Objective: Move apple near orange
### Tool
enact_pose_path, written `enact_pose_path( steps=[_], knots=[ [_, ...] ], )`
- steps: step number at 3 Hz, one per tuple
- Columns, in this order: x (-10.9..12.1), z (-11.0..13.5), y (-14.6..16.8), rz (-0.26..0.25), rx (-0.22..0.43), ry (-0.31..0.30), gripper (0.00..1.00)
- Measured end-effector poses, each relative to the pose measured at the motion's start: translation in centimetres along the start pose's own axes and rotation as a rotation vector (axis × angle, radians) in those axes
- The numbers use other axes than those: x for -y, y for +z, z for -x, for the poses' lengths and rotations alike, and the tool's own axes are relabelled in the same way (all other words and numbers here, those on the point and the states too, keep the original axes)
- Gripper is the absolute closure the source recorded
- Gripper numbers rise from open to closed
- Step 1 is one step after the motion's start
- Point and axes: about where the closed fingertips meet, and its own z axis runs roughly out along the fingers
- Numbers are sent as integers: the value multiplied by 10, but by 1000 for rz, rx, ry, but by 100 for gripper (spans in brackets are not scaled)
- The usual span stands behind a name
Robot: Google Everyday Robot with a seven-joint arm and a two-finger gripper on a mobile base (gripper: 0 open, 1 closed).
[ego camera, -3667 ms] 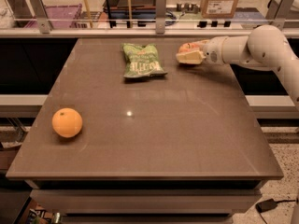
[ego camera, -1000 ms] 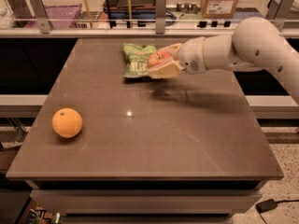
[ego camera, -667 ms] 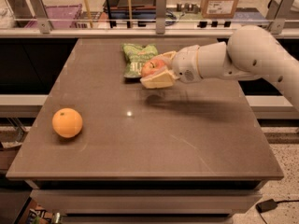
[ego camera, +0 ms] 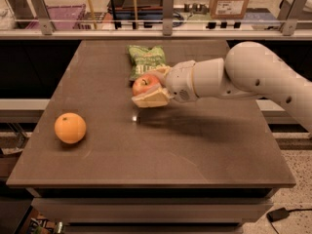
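Note:
My gripper (ego camera: 150, 87) is shut on the red apple (ego camera: 145, 84) and holds it above the middle of the brown table (ego camera: 195, 150), just in front of the green chip bag (ego camera: 145, 59). The apple shows red skin with a yellowish patch and a stem dimple between the pale fingers (ego camera: 152, 98). The white arm reaches in from the right. The orange (ego camera: 70, 127) sits on the table near the front left edge, well to the left of and nearer the camera than the apple.
The green chip bag lies at the back middle of the table. Behind the table runs a rail with posts (ego camera: 168, 11), with a purple crate (ego camera: 57, 14) and a cardboard box (ego camera: 230, 1) beyond it.
The gripper has carried the apple from the back right of the table leftward and forward, past the chip bag, toward the orange. The orange and the bag have not moved.

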Motion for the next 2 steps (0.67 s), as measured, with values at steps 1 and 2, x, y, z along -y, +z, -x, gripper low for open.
enact_pose_path(
  steps=[1,2],
  knots=[
    [-21,6,9,6,21,-2,100],
    [-44,12,21,19,44,1,100]
  ],
)
